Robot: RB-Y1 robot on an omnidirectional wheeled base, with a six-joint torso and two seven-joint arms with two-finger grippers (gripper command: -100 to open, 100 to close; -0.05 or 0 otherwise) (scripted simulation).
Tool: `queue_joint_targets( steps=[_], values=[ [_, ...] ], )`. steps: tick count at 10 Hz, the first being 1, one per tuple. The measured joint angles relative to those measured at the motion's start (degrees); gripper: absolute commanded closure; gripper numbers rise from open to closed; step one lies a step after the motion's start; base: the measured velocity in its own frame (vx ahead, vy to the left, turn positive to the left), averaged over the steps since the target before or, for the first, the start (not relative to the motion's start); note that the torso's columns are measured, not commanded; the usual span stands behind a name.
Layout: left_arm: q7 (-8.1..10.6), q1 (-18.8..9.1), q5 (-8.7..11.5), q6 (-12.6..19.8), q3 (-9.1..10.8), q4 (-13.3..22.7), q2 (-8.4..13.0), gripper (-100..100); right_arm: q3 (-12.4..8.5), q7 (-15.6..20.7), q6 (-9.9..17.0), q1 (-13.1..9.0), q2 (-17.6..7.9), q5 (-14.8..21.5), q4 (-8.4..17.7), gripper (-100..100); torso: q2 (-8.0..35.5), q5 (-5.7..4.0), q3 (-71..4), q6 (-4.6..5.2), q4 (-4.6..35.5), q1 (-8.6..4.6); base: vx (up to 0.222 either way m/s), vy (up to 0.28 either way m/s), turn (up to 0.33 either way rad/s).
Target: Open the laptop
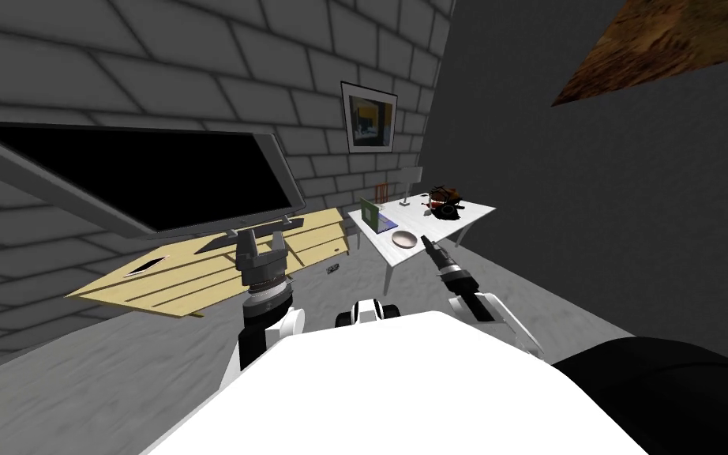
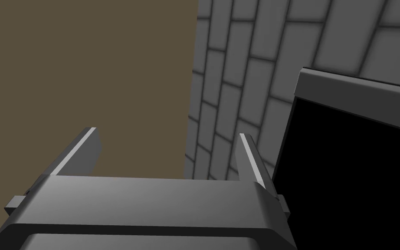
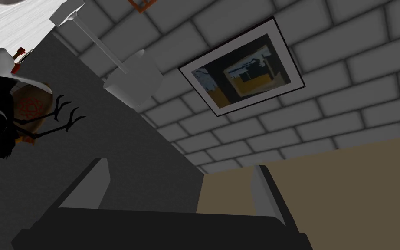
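Note:
The laptop stands on the white table ahead of me, at the table's left end. Its green lid is raised over a bluish base. My right gripper hovers off the table's near edge, beside a round bowl and short of the laptop. Its fingers are open with nothing between them. My left gripper is held up in front of the low wooden stand, open and empty.
A large dark TV sits on the wooden stand at the left. The white table also carries a lamp and a dark spiky figure. A picture hangs on the brick wall. Grey floor lies between me and the table.

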Motion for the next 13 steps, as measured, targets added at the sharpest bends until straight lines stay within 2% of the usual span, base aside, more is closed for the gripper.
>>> queue_joint_targets(
  steps=[3, 5, 7, 10, 13],
  values=[
    [0.00, 0.00, 0.00, 0.00, 0.00, 0.00, 0.00, 0, -2.32, 3.08, 2.63, 2.01, -3.65, 4.58, 1.58, -100, -0.06, -0.03, -0.04, 0.00, -0.02, -0.09, 0.029, 0.136, -0.090],
    [0.00, 0.00, 0.00, 0.00, 0.00, 0.00, 0.00, 0, -3.75, 4.64, 4.93, 2.38, -6.71, 7.20, 2.65, -100, -0.04, -0.02, -0.02, 0.00, -0.01, -0.04, 0.026, 0.135, -0.055],
    [0.00, 0.00, 0.00, 0.00, 0.00, 0.00, 0.00, 0, -4.96, 6.51, 6.27, 3.68, -8.62, 9.80, 3.13, -100, -0.01, 0.00, 0.00, 0.00, 0.00, 0.01, 0.044, 0.133, -0.034],
    [0.00, 0.00, 0.00, 0.00, 0.01, 0.00, 0.01, 0, -6.74, 9.08, 7.44, 4.33, -11.60, 13.03, 4.86, -100, -0.07, -0.03, -0.05, 0.00, -0.02, -0.10, 0.074, 0.107, -0.003],
    [0.00, 0.01, 0.00, 0.00, 0.00, 0.00, 0.01, 0, -8.38, 11.10, 8.68, 5.25, -15.44, 15.42, 5.24, -100, -0.11, 0.01, -0.06, 0.00, -0.03, 0.04, 0.122, 0.123, 0.027]
  ],
)
